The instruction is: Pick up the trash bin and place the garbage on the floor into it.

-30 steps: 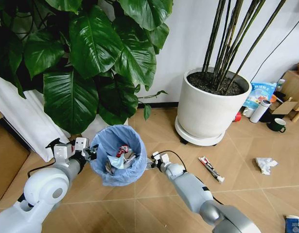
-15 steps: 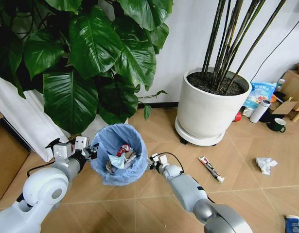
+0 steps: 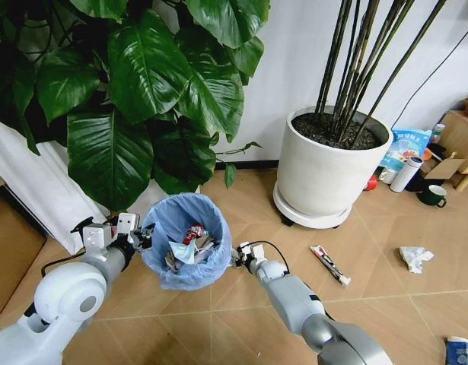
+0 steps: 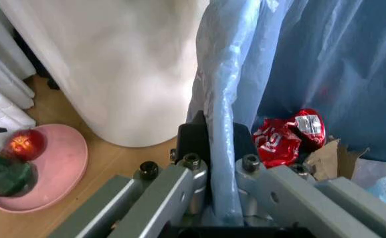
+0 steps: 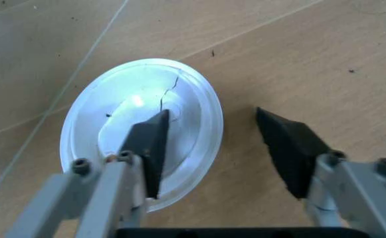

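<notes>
While the left gripper stays clamped on the rim of the bin, holding it above the floor, liner plastic runs up between its closed fingers in the left wrist view. Inside the bin lie a red wrapper and other litter. On the bin's left is a white pot; a second white pot stands well off to its right, with bare floor between.

Just right of the bin and low to the floor, the right gripper is closing, half open, over a white disc: one finger lies across the disc, the other over bare planks past its edge.

Farther right of the bin, a thin wrapper, a tissue wad and a blue-white packet lie apart on open floor.

Since a second ago the right arm has lowered toward the floor; the bin and loose litter are unchanged.
</notes>
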Robot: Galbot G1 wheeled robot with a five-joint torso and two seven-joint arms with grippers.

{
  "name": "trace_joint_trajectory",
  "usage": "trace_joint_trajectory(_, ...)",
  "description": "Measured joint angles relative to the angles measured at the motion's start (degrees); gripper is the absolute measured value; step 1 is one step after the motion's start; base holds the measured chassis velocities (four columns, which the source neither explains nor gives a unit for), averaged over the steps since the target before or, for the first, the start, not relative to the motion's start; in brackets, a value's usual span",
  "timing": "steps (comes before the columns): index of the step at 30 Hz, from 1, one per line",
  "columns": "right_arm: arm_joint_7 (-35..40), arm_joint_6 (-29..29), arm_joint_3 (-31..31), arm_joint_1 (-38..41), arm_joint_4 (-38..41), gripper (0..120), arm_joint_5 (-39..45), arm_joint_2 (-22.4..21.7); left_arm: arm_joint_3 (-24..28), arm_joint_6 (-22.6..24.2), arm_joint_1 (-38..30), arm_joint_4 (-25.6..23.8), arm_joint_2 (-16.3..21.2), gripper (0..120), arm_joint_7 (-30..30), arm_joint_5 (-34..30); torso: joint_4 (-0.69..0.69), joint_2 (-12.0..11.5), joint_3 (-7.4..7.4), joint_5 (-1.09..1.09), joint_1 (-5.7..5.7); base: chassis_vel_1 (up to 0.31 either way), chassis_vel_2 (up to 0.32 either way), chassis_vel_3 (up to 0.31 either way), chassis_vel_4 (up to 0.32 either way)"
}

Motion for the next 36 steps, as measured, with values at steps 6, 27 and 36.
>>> trace_joint_trajectory(6,-0.37,0.34,0.73,-0.26,0.09,29,-0.48,-0.26,0.02,-0.01,-0.09,-0.01,0.04,0,0.00,-0.02,0.01,0.00,0.00,0.01,0.00,0.000,0.000,0.000,0.000)
trace_joint_trajectory(27,0.44,-0.45,1.54,-3.74,13.51,0,3.76,-6.68,0.01,0.04,0.68,-0.69,0.34,0,-0.07,-0.07,0.01,0.00,0.02,0.02,0.01,0.000,0.000,0.000,0.000)
trace_joint_trajectory(36,2.77,-4.34,-1.10,-8.94,34.46,0,16.40,-15.53,0.85,0.19,0.49,0.42,-0.05,0,-0.20,0.15,0.01,-0.01,0.02,0.02,0.01,0.000,0.000,0.000,0.000)
